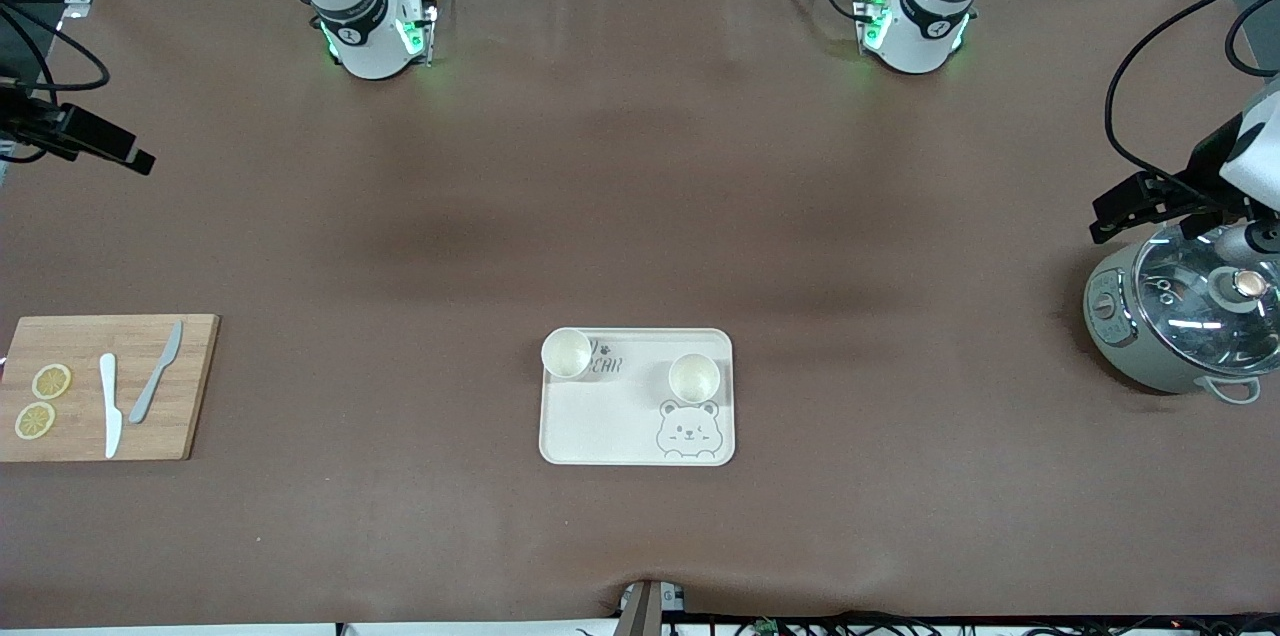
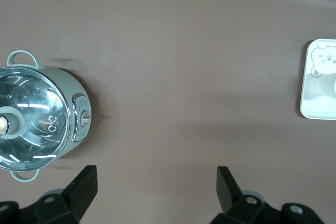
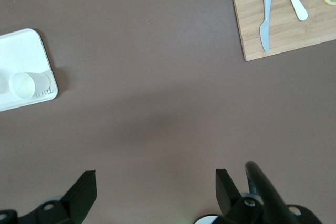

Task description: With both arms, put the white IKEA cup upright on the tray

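Observation:
The cream tray (image 1: 600, 421) with its bear drawing lies mid-table, toward the front camera. Two white cups stand upright on it: one (image 1: 566, 353) at the corner nearest the right arm's end, the other (image 1: 694, 377) just above the bear face. My left gripper (image 2: 156, 174) hangs open and empty over bare table beside the pot at the left arm's end (image 1: 1130, 206). My right gripper (image 3: 156, 178) is open and empty too, high over the right arm's end (image 1: 110, 148). The right wrist view catches the tray (image 3: 21, 51) and one cup (image 3: 23, 85); the left wrist view shows the tray's edge (image 2: 310, 103).
A grey-green pot with a glass lid (image 1: 1190, 316) (image 2: 37, 119) stands at the left arm's end. At the right arm's end, a wooden cutting board (image 1: 190, 416) (image 3: 252, 30) carries a white knife (image 1: 110, 406), a grey knife (image 1: 155, 371) and two lemon slices (image 1: 50, 381).

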You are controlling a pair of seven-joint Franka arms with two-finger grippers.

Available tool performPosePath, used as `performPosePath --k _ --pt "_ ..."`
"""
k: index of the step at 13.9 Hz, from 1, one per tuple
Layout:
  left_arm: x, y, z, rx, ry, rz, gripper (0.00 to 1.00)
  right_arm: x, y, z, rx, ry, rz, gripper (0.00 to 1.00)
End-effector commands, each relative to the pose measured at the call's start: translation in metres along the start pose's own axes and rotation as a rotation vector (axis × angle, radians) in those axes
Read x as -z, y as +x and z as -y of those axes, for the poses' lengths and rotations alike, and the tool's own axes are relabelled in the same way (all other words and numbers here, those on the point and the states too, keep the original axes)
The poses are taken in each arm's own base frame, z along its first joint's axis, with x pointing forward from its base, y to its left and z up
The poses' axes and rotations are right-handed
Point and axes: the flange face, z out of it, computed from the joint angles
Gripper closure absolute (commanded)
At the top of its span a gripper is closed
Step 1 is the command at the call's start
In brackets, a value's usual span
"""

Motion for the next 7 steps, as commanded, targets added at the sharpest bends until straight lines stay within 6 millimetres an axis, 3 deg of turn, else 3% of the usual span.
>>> performPosePath --k 1,4,7 --pt "0.004 0.002 0.001 -0.016 0.010 -0.014 0.00 0.007 -0.012 0.011 0.049 -0.026 -0.024 0.00" --pt "0.006 0.001 0.011 -0.002 0.008 -0.011 0.00 0.038 -0.013 0.026 0.178 -0.046 -0.094 0.00" --pt "0.010 -0.001 0.011 0.003 0.011 -0.015 0.00 0.033 -0.009 0.018 0.164 -0.053 -0.072 0.00"
